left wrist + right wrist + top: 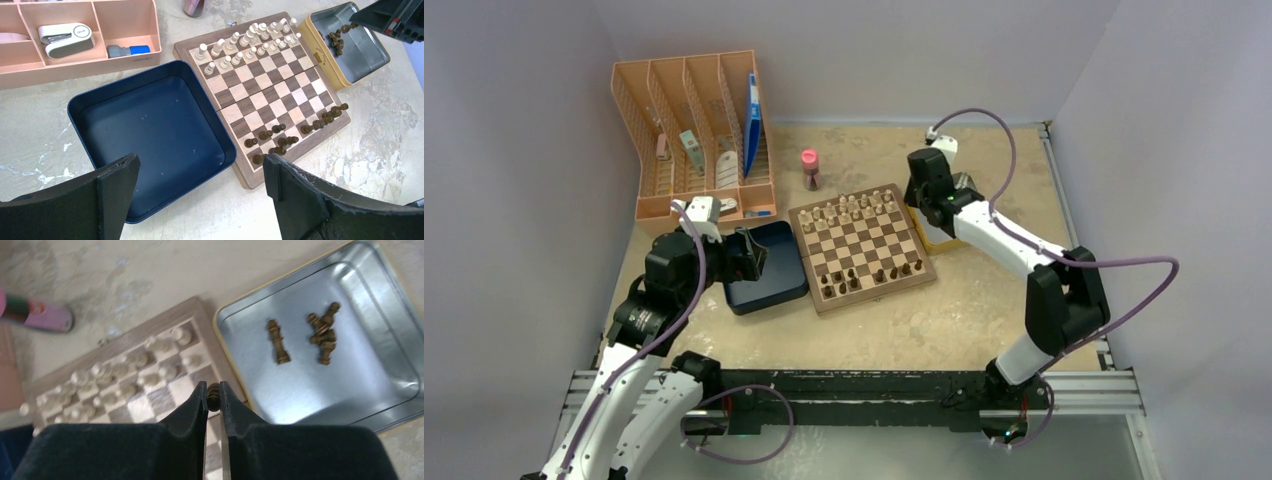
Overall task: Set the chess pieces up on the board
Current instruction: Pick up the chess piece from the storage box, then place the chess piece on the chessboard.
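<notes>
The board [861, 245] lies mid-table, with pale cream pieces on its far rows and several dark brown chess pieces [280, 140] on its near rows. More dark pieces [322, 335] lie in a silver tin [350, 385] with a yellow rim, right of the board. My right gripper [213, 394] is shut on a dark brown chess piece [213, 392], held above the board's far right corner next to the tin. My left gripper [200, 172] is open and empty, above the left side of the dark blue box [150, 135] left of the board [280, 85].
A peach desk organiser [694, 130] with a stapler and small items stands at the back left. A pink capped tube [809, 168] stands behind the board. White walls close in the table on three sides.
</notes>
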